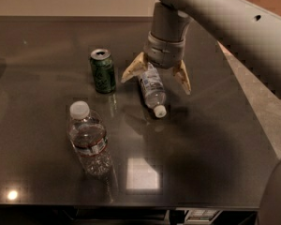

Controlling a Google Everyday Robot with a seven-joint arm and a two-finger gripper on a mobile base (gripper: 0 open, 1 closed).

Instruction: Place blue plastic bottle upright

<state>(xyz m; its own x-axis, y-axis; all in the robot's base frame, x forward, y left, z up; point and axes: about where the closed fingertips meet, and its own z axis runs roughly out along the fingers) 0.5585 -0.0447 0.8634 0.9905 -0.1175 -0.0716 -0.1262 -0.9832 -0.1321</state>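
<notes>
The blue plastic bottle (152,89) lies on its side on the dark table (215,139), white cap pointing toward the front. My gripper (156,80) hangs right over the bottle's base end, open, with one tan finger (132,68) on the bottle's left and the other (183,77) on its right. The fingers straddle the bottle without closing on it. The bottle's far end is hidden under the wrist.
A green drink can (103,71) stands upright just left of the gripper. A wider crinkled clear bottle (89,139) with a white cap stands upright at the front left. The table's right edge (253,107) runs diagonally, with floor beyond.
</notes>
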